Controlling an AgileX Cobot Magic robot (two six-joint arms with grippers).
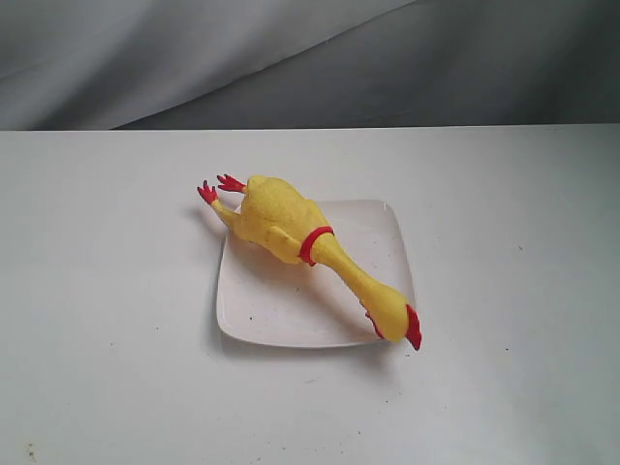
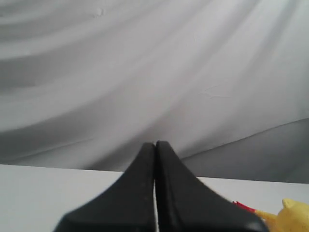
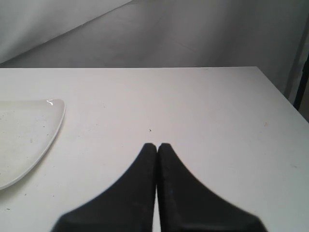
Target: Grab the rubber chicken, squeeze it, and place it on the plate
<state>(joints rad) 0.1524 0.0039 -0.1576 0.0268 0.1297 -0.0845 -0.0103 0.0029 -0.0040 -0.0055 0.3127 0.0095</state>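
Left gripper (image 2: pixel 155 145) and right gripper (image 3: pixel 157 145) sit clenched, empty. The rubber chicken (image 1: pixel 279 217) near the left looks soft and light; grip its plump body.

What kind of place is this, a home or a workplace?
Probably a robot test bench, not a home: a plain white table with a grey cloth hung behind it, and a rubber chicken lying across a white plate. The left gripper and the right gripper are both shut.
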